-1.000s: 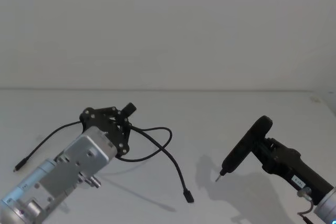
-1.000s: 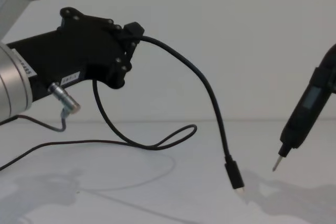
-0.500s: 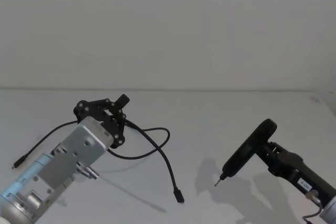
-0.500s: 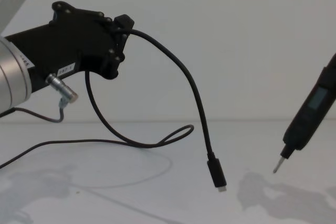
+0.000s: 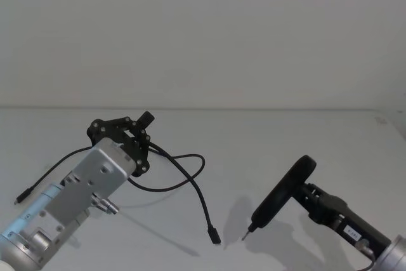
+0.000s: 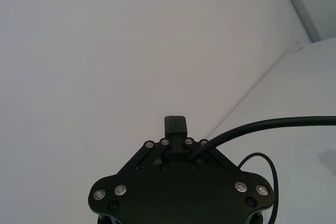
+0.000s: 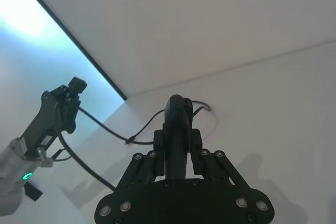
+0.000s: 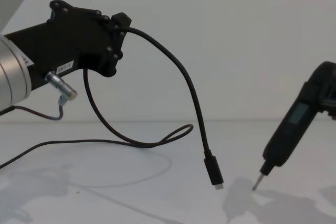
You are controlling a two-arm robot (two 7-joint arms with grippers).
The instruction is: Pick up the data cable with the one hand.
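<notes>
My left gripper (image 5: 144, 120) is raised above the table at the left, shut on the data cable (image 5: 193, 182). In the chest view the left gripper (image 8: 121, 20) pinches the black cord (image 8: 189, 90), which arcs down to a hanging plug (image 8: 212, 170) just above the table. A loop of the cord lies on the table behind. The left wrist view shows the fingers (image 6: 176, 129) closed, with the cord (image 6: 252, 128) leaving sideways. My right gripper (image 5: 311, 198) is shut on a pen-shaped screwdriver (image 5: 279, 191), whose tip points down close to the plug (image 5: 215, 235).
The white table (image 5: 285, 138) runs back to a plain white wall. The cable's other end (image 5: 19, 200) rests on the table at the far left. A short grey wire with a metal connector (image 8: 60, 98) hangs under the left wrist.
The left gripper has shifted slightly left with the cable, and the hanging plug has swung left. The right gripper with the screwdriver has moved left, closer to the plug.
</notes>
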